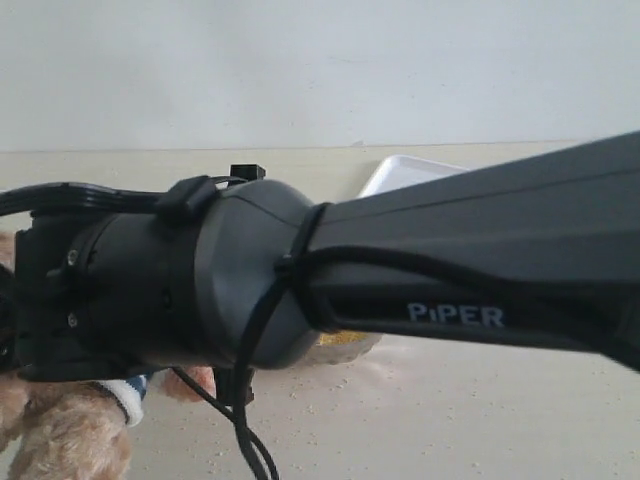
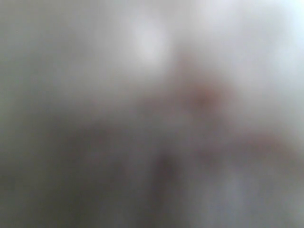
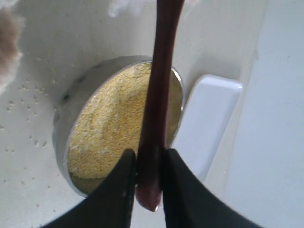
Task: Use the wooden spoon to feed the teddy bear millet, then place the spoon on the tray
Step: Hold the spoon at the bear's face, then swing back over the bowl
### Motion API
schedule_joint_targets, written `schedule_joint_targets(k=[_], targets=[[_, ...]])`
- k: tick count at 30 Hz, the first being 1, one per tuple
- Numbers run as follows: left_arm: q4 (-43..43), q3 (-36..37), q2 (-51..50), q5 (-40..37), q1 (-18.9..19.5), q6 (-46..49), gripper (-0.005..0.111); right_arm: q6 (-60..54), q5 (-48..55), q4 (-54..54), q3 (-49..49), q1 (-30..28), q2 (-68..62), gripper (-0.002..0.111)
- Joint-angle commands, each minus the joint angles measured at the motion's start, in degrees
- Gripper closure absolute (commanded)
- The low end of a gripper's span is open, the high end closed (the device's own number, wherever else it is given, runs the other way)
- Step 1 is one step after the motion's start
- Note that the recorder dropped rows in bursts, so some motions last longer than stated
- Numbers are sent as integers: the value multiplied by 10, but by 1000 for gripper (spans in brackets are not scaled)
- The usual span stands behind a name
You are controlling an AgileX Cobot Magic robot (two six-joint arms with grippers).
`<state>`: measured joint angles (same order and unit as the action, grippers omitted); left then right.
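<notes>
The millet (image 3: pixel 109 123) fills a shiny metal bowl (image 3: pixel 63 121) nearly to the rim, a level golden heap lying directly below and ahead of the right gripper (image 3: pixel 149 154). That gripper is clamped on the spoon (image 3: pixel 160 85). Its two dark fingers (image 3: pixel 118 190) press the reddish-brown handle from both sides, and the blunt handle end pokes back just past them. From the grip the handle runs straight out ahead, crossing above the millet. Its round end passes out of the frame, so what it carries cannot be told. The tray (image 3: pixel 211 118) lies just beside the bowl, on the table (image 3: pixel 28 190), on one side of the gripper's line. The bear (image 3: pixel 7 47) shows as a patch of pinkish fur farther ahead on the opposite side, apart from the bowl. Loose grains (image 3: pixel 21 102) dot the table between bear and bowl. In the exterior view a black arm (image 1: pixel 450 260) crosses most of the scene. Only a tray corner (image 1: pixel 405 172), a sliver of millet (image 1: pixel 340 339) and the bear's fur and striped sleeve (image 1: pixel 60 435) show around it. The left gripper's own view is a grey-pink blur, so whether its jaws are apart or together cannot be told. The count is one bowl, one spoon, one tray, one bear and many stray grains.
</notes>
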<state>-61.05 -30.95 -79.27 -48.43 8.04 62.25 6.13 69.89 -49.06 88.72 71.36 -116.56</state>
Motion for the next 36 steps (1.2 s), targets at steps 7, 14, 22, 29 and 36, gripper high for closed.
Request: schedule_joint_targets(k=[7, 14, 22, 29, 36], targets=[[-8, 0, -1, -6, 1, 4, 101, 51, 1, -103, -35, 21, 7, 99], [-8, 0, -1, -6, 1, 4, 101, 109, 1, -185, -91, 31, 28, 99], [-8, 0, -1, -6, 1, 4, 101, 131, 1, -179, -91, 31, 44, 99], [-8, 0, -1, -6, 1, 4, 101, 122, 1, 20, -91, -26, 148, 99], [-8, 0, -1, -6, 1, 4, 101, 33, 1, 210, -140, -132, 188, 99]])
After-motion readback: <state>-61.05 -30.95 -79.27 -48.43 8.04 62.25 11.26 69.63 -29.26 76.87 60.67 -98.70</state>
